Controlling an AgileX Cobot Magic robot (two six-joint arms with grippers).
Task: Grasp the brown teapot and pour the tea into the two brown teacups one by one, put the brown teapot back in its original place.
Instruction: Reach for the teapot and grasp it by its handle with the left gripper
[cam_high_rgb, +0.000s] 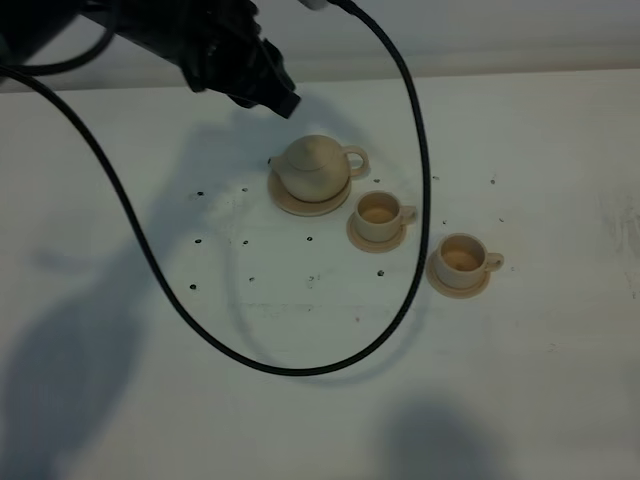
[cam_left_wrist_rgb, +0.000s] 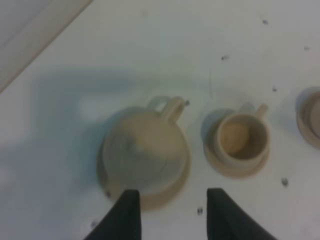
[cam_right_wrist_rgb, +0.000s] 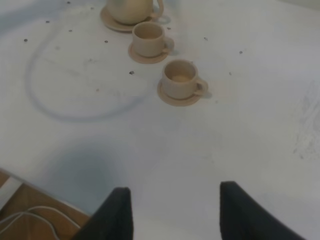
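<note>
The brown teapot (cam_high_rgb: 315, 167) (cam_left_wrist_rgb: 145, 150) (cam_right_wrist_rgb: 131, 9) stands upright with its lid on, resting on its wide saucer, the original place (cam_high_rgb: 300, 207). Right of it stand the two brown teacups on their small saucers, one near the pot (cam_high_rgb: 380, 215) (cam_left_wrist_rgb: 242, 140) (cam_right_wrist_rgb: 149, 37), one farther right (cam_high_rgb: 462, 258) (cam_right_wrist_rgb: 179, 79). Both look empty inside. My left gripper (cam_high_rgb: 285, 100) (cam_left_wrist_rgb: 172, 215) hangs open above and behind the teapot, touching nothing. Held over bare table well short of the cups, my right gripper (cam_right_wrist_rgb: 172, 215) is open and empty; it is outside the exterior view.
A black cable (cam_high_rgb: 290, 370) hangs in a wide loop in front of the table, passing left of the teapot and between the cups. Small dark specks (cam_high_rgb: 195, 241) dot the white table. The table's edge (cam_right_wrist_rgb: 20, 175) shows below the right gripper.
</note>
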